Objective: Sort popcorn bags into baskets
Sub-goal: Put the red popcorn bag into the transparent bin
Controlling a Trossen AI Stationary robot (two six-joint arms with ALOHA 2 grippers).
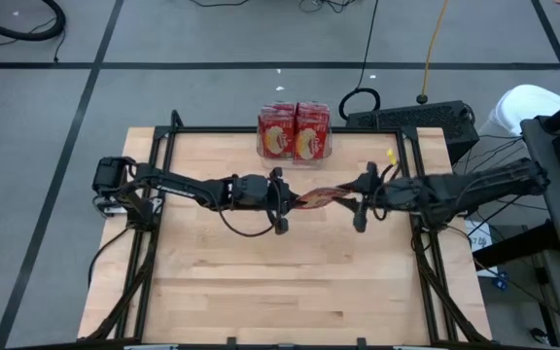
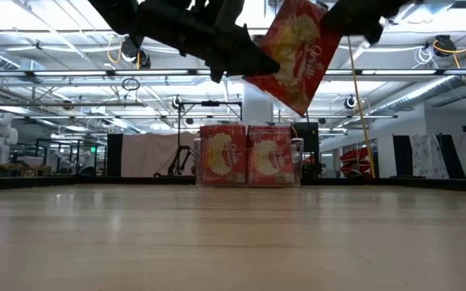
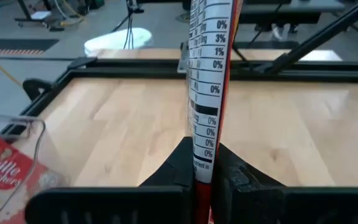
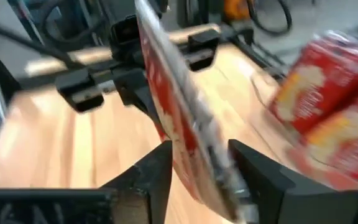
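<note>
One popcorn bag (image 1: 317,198), red with a yellow picture, hangs in the air over the table's middle, between my two grippers. My left gripper (image 1: 286,199) is shut on its left end. My right gripper (image 4: 201,168) is open, with a finger on either side of the bag's right end (image 4: 194,149). The low view shows the bag (image 2: 298,56) tilted, its picture side toward the near edge. The clear basket (image 1: 331,146) stands at the far edge with two rows of red bags (image 1: 295,129) upright in it. My left gripper pinches the bag's left end (image 3: 202,163) between its two fingers, one on the printed white back and one on the red front. The fingers come level from the table's left. The bag stands on edge, lifted clear of the table. My right gripper: whether a finger (image 4: 247,171) touches the bag cannot be told.
A black metal frame (image 1: 163,156) runs round the wooden table. A black device (image 1: 416,117) and cables lie past the far right corner. Bare wood (image 1: 280,282) stretches from below the grippers to the near edge.
</note>
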